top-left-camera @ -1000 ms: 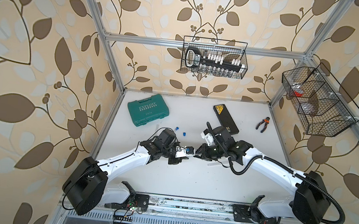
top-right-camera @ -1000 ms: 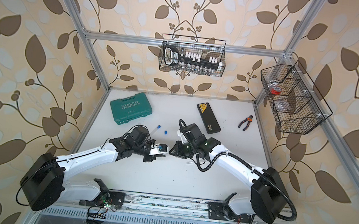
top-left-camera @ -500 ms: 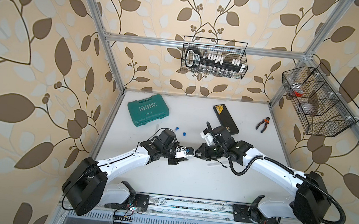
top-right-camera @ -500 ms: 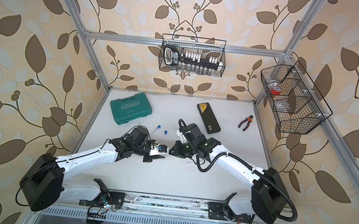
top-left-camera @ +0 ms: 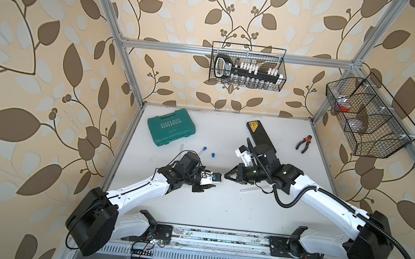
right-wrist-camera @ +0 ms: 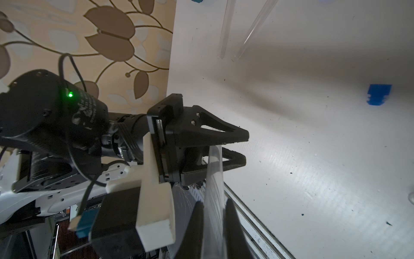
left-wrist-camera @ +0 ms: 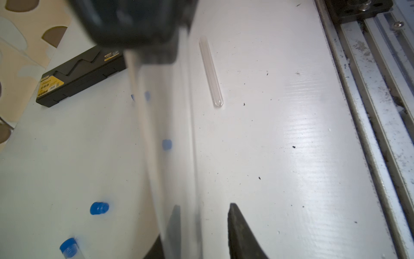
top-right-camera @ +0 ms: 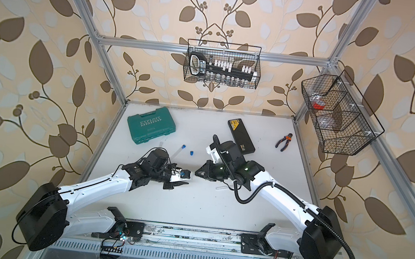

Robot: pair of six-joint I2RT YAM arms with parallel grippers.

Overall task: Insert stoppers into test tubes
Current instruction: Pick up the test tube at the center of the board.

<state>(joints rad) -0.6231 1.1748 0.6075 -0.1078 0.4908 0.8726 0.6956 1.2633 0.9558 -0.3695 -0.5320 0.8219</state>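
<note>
- Tubes are being worked over a white table, which is giving both arms a flat, shared patch to meet above.
- Right claw is pinching the held tube near one end, fingers pressing on both sides. That is keeping the tube off the table and pointing at the other arm.
- Left claw is standing partly open around the far end of the held tube. Its fingers are flanking the tube with a gap showing, so I am judging that it is cradling, not clamping.
- Green case and black case are sitting toward the back, well apart from the work.
- Bare tube is lying flat toward the front rail, just beside the right arm and seemingly waiting its turn.
- Two more tubes are lying close together behind the claws. One is wearing a blue plug in its mouth, so I am judging at least one tube done.
- Loose stopper is resting just beside that plugged tube, handy for the left claw at the next plugging. Whether a stopper is sitting in the held tube I cannot tell.
</note>
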